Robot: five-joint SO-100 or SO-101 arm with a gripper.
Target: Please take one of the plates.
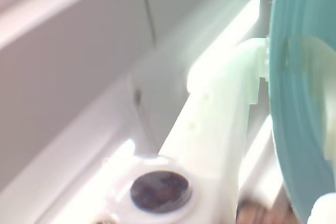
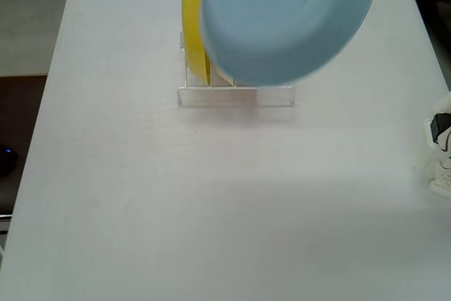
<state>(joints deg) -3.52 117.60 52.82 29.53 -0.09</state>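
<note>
No writing shows anywhere; the hand (image 1: 294, 72) grips the blue-grey plate (image 2: 285, 15) by its rim, lifted above the clear rack (image 2: 236, 95) and yellow plate (image 2: 192, 26) on the tabletop (image 2: 211, 202).

- It looks like a plain room for robot tests.
- A big pale desk (image 2: 141, 195) holds a clear plate rack (image 2: 236, 95) with a yellow plate in it.
- Grey floor (image 2: 32, 19) shows beside it.

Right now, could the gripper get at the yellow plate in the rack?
Probably not. The gripper looks clamped on the blue plate, which hangs over the rack and hides much of it. The yellow plate stands upright at the rack's left side in the fixed view.
</note>
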